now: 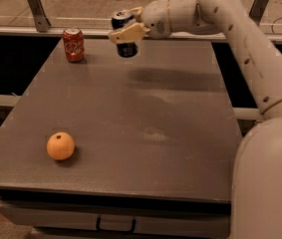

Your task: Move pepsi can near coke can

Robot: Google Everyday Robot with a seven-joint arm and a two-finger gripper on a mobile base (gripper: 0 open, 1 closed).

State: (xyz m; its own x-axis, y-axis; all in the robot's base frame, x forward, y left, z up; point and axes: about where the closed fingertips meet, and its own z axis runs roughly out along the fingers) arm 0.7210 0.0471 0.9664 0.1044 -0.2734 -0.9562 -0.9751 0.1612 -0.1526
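Note:
The pepsi can (126, 49), dark blue with a silver top, is held in the air above the far part of the grey table (130, 123). My gripper (126, 30) is shut on it, with a tan finger (128, 34) across its front. The coke can (73, 45), red with white script, stands upright at the table's far left corner, a short way left of the held can.
A round orange fruit (61, 146) lies near the table's front left edge. My white arm (250, 49) reaches in from the right over the far edge. A metal rail and posts (36, 6) run behind the table. A drawer handle (115, 225) shows below the front edge.

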